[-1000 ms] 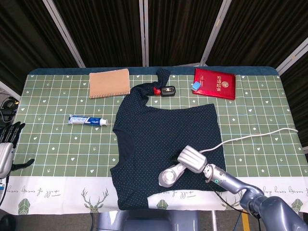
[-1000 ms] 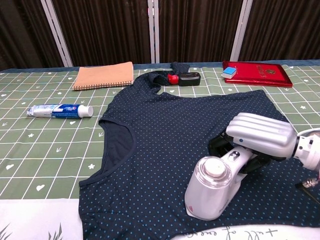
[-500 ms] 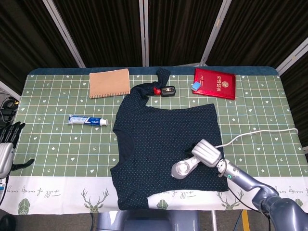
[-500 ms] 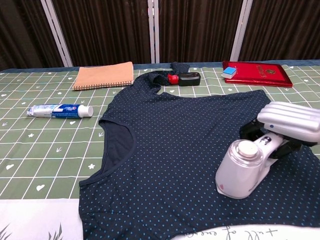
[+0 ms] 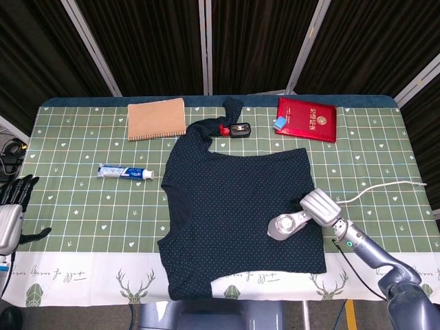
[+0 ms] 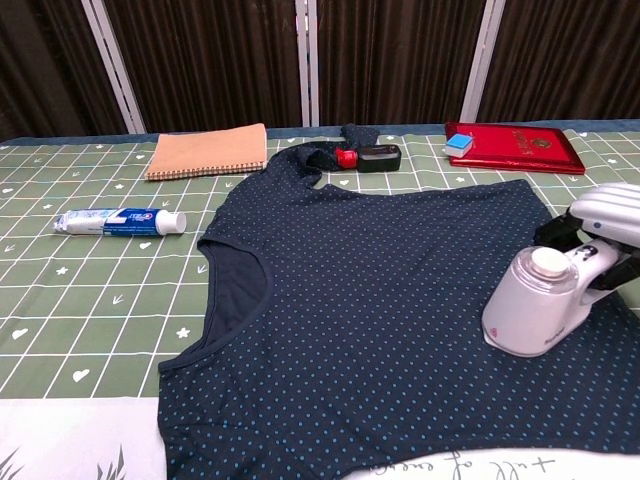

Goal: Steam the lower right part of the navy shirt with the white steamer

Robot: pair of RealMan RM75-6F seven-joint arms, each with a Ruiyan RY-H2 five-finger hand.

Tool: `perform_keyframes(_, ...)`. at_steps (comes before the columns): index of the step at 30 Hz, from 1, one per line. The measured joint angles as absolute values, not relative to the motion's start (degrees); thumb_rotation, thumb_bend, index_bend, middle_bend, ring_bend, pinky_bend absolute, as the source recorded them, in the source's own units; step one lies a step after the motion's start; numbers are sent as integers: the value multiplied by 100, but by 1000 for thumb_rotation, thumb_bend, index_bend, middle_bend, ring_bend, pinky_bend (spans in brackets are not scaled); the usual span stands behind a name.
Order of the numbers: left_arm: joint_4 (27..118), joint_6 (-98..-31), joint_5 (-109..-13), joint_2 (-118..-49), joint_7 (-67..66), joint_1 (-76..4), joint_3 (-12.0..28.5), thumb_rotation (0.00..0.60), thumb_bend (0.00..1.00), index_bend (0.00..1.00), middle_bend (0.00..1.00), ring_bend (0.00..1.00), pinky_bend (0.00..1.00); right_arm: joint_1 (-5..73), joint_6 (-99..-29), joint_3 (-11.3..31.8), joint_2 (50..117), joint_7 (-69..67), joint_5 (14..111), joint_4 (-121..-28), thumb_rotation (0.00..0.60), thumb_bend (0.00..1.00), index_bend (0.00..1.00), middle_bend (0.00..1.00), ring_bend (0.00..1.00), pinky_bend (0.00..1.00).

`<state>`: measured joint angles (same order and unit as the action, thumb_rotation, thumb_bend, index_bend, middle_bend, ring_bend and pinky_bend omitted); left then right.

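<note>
The navy dotted shirt (image 5: 237,206) (image 6: 380,300) lies flat on the table's middle. My right hand (image 5: 321,206) (image 6: 607,215) grips the handle of the white steamer (image 5: 285,225) (image 6: 541,303), whose head rests on the shirt near its right edge, in the lower right part. Its white cord (image 5: 385,187) trails off to the right. My left hand (image 5: 12,206) hangs off the table's left edge, holding nothing, fingers apart.
A tan notebook (image 5: 157,118) (image 6: 207,151), a toothpaste tube (image 5: 125,172) (image 6: 120,221), a red booklet (image 5: 307,118) (image 6: 515,146) with a blue block (image 5: 280,123), and a small black-and-red item (image 5: 236,129) (image 6: 368,157) lie around the shirt on the green checked cloth (image 5: 82,206).
My right hand has slid the steamer to the right and slightly farther up across the shirt, from its lower middle to near the right edge. The left hand has barely moved.
</note>
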<state>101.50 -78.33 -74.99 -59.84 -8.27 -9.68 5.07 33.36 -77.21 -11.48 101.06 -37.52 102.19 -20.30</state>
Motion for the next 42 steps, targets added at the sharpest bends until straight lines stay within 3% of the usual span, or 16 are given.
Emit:
perform_keyframes(11, 10147, -7869, -7549, -5922, -690, -945, 513, 600, 0, 0, 0, 0, 0, 3524, -7876, -1241, 10292, -3497, 10449, -2366, 600, 757, 854, 731, 659, 943)
perform_keyframes(17, 10139, -7864, -7565, -5911, -667, -943, 505, 600, 0, 0, 0, 0, 0, 3684, -8064, -1264, 10331, -3101, 10614, -2978, 600, 757, 854, 730, 659, 943)
perform_keyframes(28, 10123, -7873, -7562, -5888, -617, -935, 515, 600, 0, 0, 0, 0, 0, 3963, -7775, -1160, 10139, -2270, 10659, -4123, 600, 756, 854, 731, 659, 943)
perform_keyframes(42, 10186, -7932, -7640, -5895, -694, -906, 478, 600, 0, 0, 0, 0, 0, 3585, -7778, -1162, 9814, -2776, 10390, -3377, 600, 756, 854, 730, 659, 941)
